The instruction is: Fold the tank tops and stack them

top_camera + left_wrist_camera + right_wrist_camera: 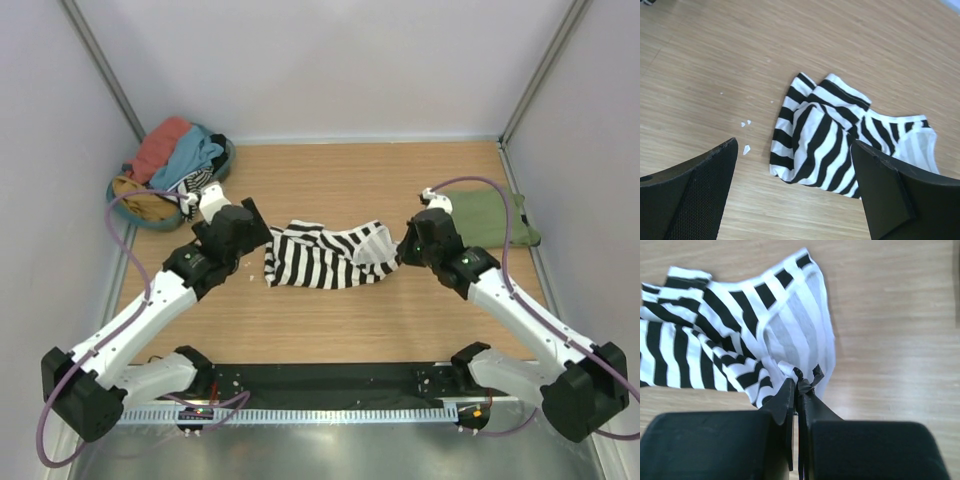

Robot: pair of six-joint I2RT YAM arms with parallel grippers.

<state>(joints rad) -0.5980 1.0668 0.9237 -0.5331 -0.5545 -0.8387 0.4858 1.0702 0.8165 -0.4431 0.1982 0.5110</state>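
The black-and-white striped tank top (320, 257) lies crumpled in the middle of the wooden table. My left gripper (262, 243) hovers at its left end. In the left wrist view that gripper (794, 150) is open, nothing between its fingers, with the striped tank top (830, 140) lying below. My right gripper (400, 250) is at the top's right end. In the right wrist view it (802, 382) is shut on a pinched edge of the striped tank top (715, 340). The olive green tank top (490, 218) lies folded at the far right.
A round basket (225, 160) at the back left holds a salmon-red garment (160, 145), a light blue garment (190, 155) and other cloth. Small white specks (746, 148) lie on the wood left of the striped top. Walls close in three sides.
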